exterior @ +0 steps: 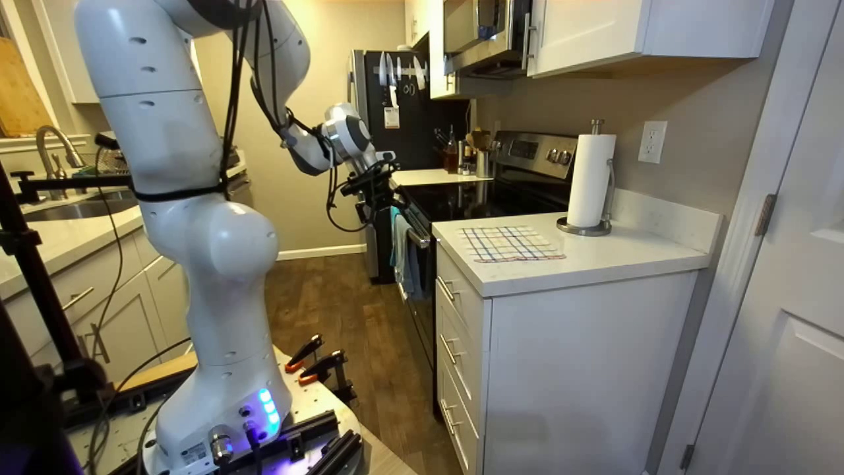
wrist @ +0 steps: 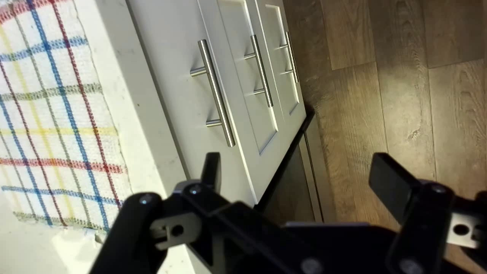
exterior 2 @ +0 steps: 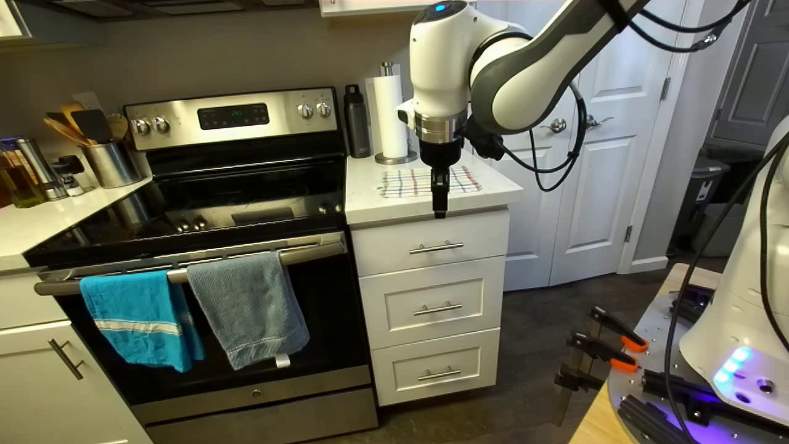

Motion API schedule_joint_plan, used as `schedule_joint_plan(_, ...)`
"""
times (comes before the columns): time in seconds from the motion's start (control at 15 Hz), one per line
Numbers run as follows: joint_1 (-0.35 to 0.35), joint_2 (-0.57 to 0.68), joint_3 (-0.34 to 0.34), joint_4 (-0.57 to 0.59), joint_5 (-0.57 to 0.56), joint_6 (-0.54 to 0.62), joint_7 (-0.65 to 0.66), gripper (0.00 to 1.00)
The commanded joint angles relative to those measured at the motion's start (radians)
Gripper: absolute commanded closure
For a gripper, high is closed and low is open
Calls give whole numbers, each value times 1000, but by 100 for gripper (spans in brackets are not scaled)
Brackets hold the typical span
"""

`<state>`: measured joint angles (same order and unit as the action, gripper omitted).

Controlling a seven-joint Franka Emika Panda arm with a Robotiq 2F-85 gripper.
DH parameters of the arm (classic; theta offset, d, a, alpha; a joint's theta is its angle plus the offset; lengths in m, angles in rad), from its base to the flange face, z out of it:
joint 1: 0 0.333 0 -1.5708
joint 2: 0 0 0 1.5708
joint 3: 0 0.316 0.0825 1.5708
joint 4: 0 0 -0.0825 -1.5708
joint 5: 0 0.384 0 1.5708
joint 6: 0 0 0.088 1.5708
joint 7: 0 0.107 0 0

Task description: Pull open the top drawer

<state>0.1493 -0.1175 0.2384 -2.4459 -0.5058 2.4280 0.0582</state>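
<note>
The top drawer (exterior 2: 385, 246) is shut, its plain white front level with the deeper fronts below. It has a straight silver bar handle (exterior 2: 436, 247). In the wrist view the drawer front (wrist: 171, 68) runs down the middle left, with its handle (wrist: 217, 93) above the left finger. It shows at a steep angle in an exterior view (exterior: 461, 297). My gripper (wrist: 298, 171) is open and empty, its black fingers wide apart. It points down in an exterior view (exterior 2: 440, 209), appearing above the handle near the counter edge. It touches no handle.
A checked cloth (exterior: 511, 244) and a paper towel roll (exterior: 591, 181) are on the white counter (exterior 2: 370, 206). The black stove (exterior 2: 246, 209) stands beside the cabinet, with a blue towel (exterior 2: 138, 317) and a grey towel (exterior 2: 249, 308) on its oven handle.
</note>
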Motion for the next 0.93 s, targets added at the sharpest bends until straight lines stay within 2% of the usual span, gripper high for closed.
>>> schedule_joint_plan(0.0, -23, 116, -30, 29, -114, 62, 15, 0)
schedule_joint_plan(0.13, -17, 162, -52, 39, -136, 82, 16, 0)
schedule_joint_plan(0.27, -5, 183, -61, 36, -79, 93, -32, 0)
schedule_joint_plan(0.33, 0, 161, -64, 33, -95, 67, -3, 0)
schedule_joint_plan(0.87, 7, 188, -68, 42, -93, 75, -2, 0)
